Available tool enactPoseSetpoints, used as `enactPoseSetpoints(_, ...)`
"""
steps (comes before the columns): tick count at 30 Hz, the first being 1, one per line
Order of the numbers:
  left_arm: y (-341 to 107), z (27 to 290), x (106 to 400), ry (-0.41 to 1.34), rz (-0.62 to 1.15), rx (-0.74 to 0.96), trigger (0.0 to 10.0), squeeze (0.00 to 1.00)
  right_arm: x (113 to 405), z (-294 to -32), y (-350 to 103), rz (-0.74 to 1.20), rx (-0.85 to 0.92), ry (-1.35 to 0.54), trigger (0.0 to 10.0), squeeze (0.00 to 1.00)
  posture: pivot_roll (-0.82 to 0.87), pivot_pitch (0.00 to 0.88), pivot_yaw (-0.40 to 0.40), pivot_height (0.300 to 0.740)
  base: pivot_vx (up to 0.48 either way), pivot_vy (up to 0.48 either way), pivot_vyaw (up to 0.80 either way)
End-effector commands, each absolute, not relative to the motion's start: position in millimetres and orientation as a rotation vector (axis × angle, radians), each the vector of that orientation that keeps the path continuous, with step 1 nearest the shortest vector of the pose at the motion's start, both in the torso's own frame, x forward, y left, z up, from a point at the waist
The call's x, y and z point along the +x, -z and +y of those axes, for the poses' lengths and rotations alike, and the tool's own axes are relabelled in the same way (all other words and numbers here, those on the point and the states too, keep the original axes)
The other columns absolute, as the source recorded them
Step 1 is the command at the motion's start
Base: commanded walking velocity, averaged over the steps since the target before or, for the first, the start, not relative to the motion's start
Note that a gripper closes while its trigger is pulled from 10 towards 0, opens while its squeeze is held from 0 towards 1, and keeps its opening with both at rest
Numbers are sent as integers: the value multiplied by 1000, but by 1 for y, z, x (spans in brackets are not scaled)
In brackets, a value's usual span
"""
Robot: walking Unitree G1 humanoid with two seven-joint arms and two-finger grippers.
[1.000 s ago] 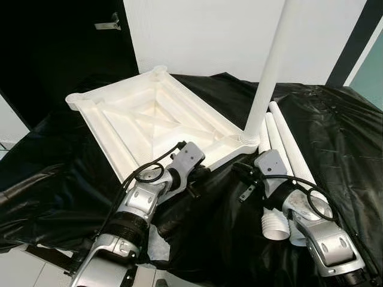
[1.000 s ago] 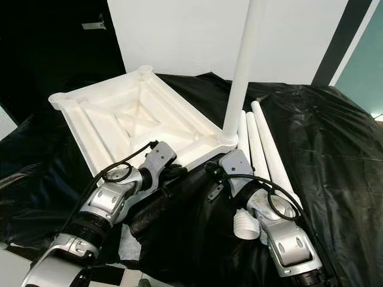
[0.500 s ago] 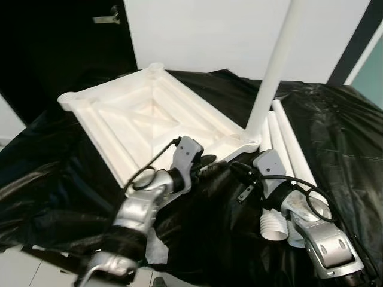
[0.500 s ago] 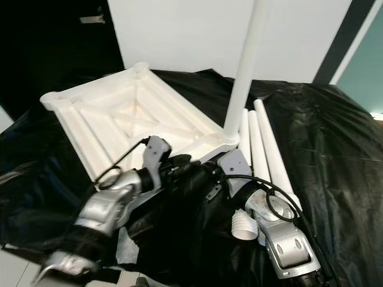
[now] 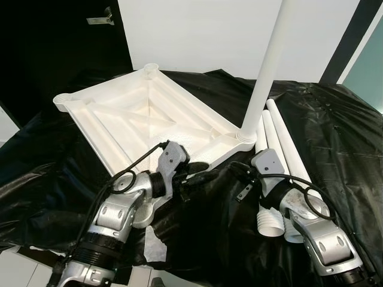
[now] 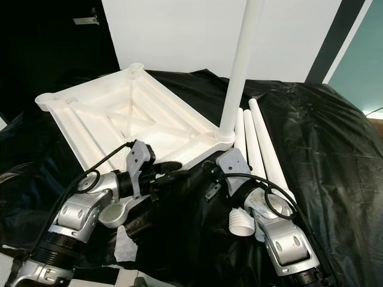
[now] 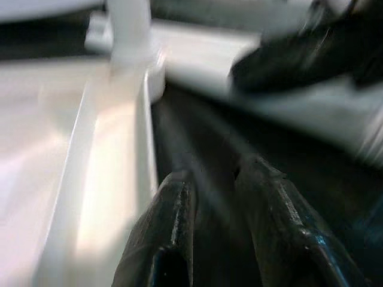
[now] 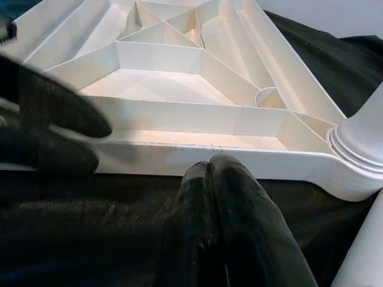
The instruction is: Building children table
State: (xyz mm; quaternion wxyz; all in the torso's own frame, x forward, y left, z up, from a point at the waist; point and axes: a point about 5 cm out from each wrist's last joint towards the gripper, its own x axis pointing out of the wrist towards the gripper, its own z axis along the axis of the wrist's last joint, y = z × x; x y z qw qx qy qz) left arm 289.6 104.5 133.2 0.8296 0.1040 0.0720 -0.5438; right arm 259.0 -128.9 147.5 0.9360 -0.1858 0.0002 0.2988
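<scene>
— Two grippers sit nearest the camera, both close to the near edge of the upturned white plastic tabletop (image 5: 149, 119) with its ribbed underside facing up. Which is which?

— The left gripper (image 5: 200, 169) lies just in front of that near edge, its fingers (image 7: 173, 221) a little apart with nothing between them, black sheet showing in the gap. The right gripper (image 5: 235, 169) points at the same edge, nearer the corner where the leg stands; its fingers (image 8: 215, 197) are pressed together, empty, tips just short of the rim.

— What do they rest over?

— A crinkled black plastic sheet (image 5: 335, 137) that covers the whole surface under the tabletop and spreads out past it on both sides.

— And the legs?

— One long white tube leg (image 5: 269, 66) stands upright in the socket at the tabletop's near right corner, rising out of the picture. Just to the right of that corner, three more loose white tube legs (image 5: 281, 149) lie side by side on the sheet, touching one another, their threaded ends towards the robot beside the right arm.

— Beyond the tabletop?

— A white wall (image 5: 203, 30) behind its far edge, and a dark door (image 5: 60, 42) to the left of that.
</scene>
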Motion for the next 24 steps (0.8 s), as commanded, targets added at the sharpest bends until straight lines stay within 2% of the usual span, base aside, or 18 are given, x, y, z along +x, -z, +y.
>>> enactPoseSetpoints(1, -127, 107, 290, 1135, 184, 261, 10000, 0, 260, -129, -146, 10, -379, -617, 10000, 0, 1, 0, -32, 740, 0, 0, 0)
enactPoseSetpoints(3, -118, 119, 298, 1048, 247, 334, 10000, 0, 259, -129, -147, 9, -379, -616, 10000, 0, -3, 0, -30, 740, 0, 0, 0)
enactPoseSetpoints(9, -108, 130, 304, 967, 334, 415, 10000, 0, 258, -129, -147, 7, -380, -612, 10000, 0, -5, 0, -29, 740, 0, 0, 0)
enactPoseSetpoints(15, -101, 133, 304, 965, 388, 445, 10000, 0, 259, -129, -148, 2, -382, -610, 10000, 0, -7, 0, -27, 740, 0, 0, 0)
enactPoseSetpoints(16, -99, 133, 302, 986, 408, 438, 0, 0, 259, -129, -148, 1, -382, -609, 10000, 0, -6, 0, -27, 740, 0, 0, 0)
enactPoseSetpoints(21, -94, 132, 297, 1010, 446, 433, 392, 0, 258, -129, -149, 0, -381, -609, 10000, 0, -6, 0, -26, 740, 0, 0, 0)
enactPoseSetpoints(22, -94, 131, 297, 1015, 440, 415, 7333, 1000, 259, -129, -149, 0, -380, -608, 10000, 0, -5, 0, -26, 740, 0, 0, 0)
enactPoseSetpoints(23, -97, 129, 296, 1030, 430, 388, 10000, 1000, 259, -129, -149, 1, -379, -608, 10000, 0, -5, 0, -28, 740, 0, 0, 0)
enactPoseSetpoints(24, -98, 128, 295, 1041, 422, 370, 10000, 1000, 259, -129, -148, 1, -379, -607, 10000, 0, -5, 0, -28, 740, 0, 0, 0)
